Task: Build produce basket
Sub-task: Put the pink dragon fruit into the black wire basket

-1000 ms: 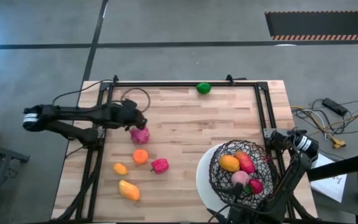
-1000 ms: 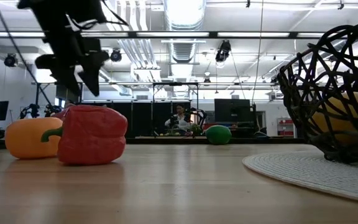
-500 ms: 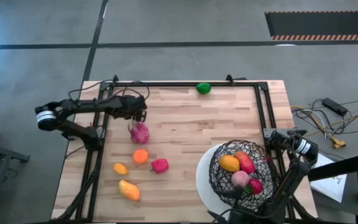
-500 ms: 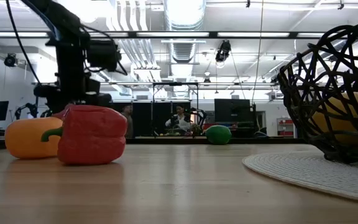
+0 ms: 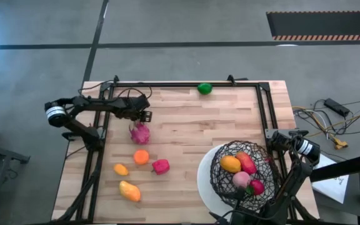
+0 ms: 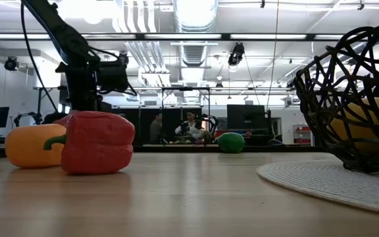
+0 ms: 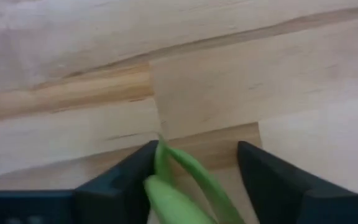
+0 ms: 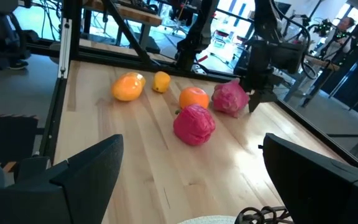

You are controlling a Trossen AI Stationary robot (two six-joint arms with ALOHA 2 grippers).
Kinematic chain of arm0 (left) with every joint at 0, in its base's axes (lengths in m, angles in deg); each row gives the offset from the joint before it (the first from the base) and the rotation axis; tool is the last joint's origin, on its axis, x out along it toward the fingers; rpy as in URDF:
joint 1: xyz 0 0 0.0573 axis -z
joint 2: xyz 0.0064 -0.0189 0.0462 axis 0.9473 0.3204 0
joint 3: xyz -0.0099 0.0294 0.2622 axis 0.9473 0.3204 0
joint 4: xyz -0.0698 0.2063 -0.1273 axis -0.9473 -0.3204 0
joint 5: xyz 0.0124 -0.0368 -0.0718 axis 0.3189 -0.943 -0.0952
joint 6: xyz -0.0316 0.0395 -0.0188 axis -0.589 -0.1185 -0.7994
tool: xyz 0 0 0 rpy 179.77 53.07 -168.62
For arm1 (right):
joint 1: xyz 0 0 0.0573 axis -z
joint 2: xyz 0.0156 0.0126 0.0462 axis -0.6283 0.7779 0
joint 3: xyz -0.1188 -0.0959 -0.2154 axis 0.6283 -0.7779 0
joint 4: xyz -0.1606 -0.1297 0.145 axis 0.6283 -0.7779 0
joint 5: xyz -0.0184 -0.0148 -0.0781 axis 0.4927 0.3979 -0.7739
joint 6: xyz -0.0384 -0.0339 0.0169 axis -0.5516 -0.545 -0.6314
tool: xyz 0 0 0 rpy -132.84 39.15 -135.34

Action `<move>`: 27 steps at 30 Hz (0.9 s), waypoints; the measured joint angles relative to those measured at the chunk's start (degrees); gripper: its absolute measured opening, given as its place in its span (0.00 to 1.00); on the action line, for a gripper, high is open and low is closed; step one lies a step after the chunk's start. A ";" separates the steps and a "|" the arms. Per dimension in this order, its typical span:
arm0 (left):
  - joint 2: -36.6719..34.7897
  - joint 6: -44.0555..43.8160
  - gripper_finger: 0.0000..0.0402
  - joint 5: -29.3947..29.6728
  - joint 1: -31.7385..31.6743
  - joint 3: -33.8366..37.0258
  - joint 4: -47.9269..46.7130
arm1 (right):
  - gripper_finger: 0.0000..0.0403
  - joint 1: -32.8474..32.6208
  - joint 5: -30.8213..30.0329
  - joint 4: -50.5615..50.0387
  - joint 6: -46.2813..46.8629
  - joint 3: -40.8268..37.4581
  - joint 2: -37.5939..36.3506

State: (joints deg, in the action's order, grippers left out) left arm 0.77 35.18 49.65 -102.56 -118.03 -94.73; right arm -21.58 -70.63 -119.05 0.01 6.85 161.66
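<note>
A magenta-pink dragon fruit (image 5: 140,133) lies on the table's left half. My left gripper (image 5: 144,116) stands at its far side, pointing down and open. In the left wrist view the fruit's green leaf tips (image 7: 179,180) rise between the open fingers of my left gripper (image 7: 197,149). An orange fruit (image 5: 141,157), a red piece (image 5: 160,166), and two orange-yellow pieces (image 5: 121,169) (image 5: 129,190) lie nearer. A green piece (image 5: 204,89) sits at the far edge. The wire basket (image 5: 220,178) on its white base holds several pieces. My right gripper (image 8: 191,149) waits open near the basket. My left gripper comes from above, pointing down, with the dragon fruit's green leaf tips (image 7: 161,158) between its open fingers, close to one finger (image 7: 143,163). Whether that finger touches the leaf I cannot tell.
Black frame rails (image 5: 180,84) run along the far, left and right sides of the wooden table. In the low view a red pepper (image 6: 97,141) and an orange one (image 6: 35,146) stand in front of the left arm. People sit in the room beyond the table.
My left gripper has moved a little toward the far edge, off the top of the dragon fruit, and has come down behind it. It has turned from a slant to pointing straight down. The arm's elbow has swung in toward the table.
</note>
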 joint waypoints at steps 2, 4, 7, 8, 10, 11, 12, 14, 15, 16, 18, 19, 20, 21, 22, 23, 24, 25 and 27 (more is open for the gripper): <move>0.36 2.04 0.37 -0.18 0.00 -0.10 0.90 | 0.91 0.00 0.00 0.09 -0.02 0.00 -0.01; 0.36 4.41 0.25 -0.66 0.00 -0.56 1.24 | 0.91 -0.15 0.00 -0.07 -0.09 0.18 -0.03; -1.68 8.54 0.06 -1.13 0.06 -0.92 2.14 | 0.91 -0.87 -0.05 -0.07 -0.72 1.09 -0.04; -2.95 9.30 0.04 -1.09 0.11 -1.22 2.88 | 0.91 -1.29 -0.11 -0.21 -0.91 1.46 -0.05; -5.80 11.37 0.03 -1.06 0.36 -1.65 4.41 | 0.91 -2.38 -0.15 -0.30 -1.75 2.24 -0.05; -7.39 12.30 0.04 -1.01 0.69 -1.68 4.92 | 0.91 -3.02 -0.26 -0.28 -2.41 2.59 -0.05; -9.00 13.31 0.04 -0.96 1.19 -1.69 5.62 | 0.91 -3.73 -0.89 -0.28 -2.69 2.90 -0.05; -12.96 13.94 0.03 -1.02 2.72 -1.88 8.08 | 0.91 -5.30 -2.92 -0.26 -3.34 3.44 -0.13; -14.93 14.59 0.02 -1.02 3.76 -1.90 9.71 | 0.91 -6.24 -4.02 -0.27 -3.62 3.61 -0.20; -16.83 15.19 0.02 -0.97 4.98 -1.90 11.30 | 0.91 -7.20 -5.09 -0.27 -3.73 3.65 -0.37; -20.10 16.50 0.01 -0.82 8.19 -1.90 15.07 | 0.91 -9.35 -7.59 -0.30 -3.74 3.65 -0.70; -21.42 16.79 0.01 -0.83 10.20 -1.90 17.55 | 0.91 -10.46 -8.93 -0.28 -3.74 3.65 -0.82; -22.57 16.88 0.01 -0.86 12.27 -1.90 20.38 | 0.91 -11.57 -10.60 -0.17 -3.72 3.65 -0.91; -23.53 16.95 0.01 -0.86 14.45 -1.90 23.37 | 0.91 -12.68 -12.20 -0.15 -3.69 3.65 -1.02; -24.07 17.09 0.01 -0.86 16.80 -1.90 26.55 | 0.91 -13.74 -13.97 -0.15 -3.69 3.65 -1.10; -24.19 17.75 0.01 -0.84 19.20 -1.90 30.72 | 0.91 -14.74 -14.82 -0.13 -3.69 3.65 -1.21; -24.16 18.40 0.01 -0.84 21.70 -1.90 34.98 | 0.91 -15.57 -14.96 -0.15 -3.69 3.65 -1.51; -23.91 19.23 0.01 -0.86 24.13 -1.90 38.80 | 0.91 -16.07 -15.02 -0.02 -3.62 3.65 -1.73; -21.96 20.14 0.01 -1.25 28.58 -2.03 49.30 | 0.91 -16.75 -15.04 -0.09 -2.88 3.62 -2.53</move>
State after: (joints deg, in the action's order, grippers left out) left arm -21.19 55.31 48.40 -73.98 -120.05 -45.43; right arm -38.34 -85.67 -119.14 -2.87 10.48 159.13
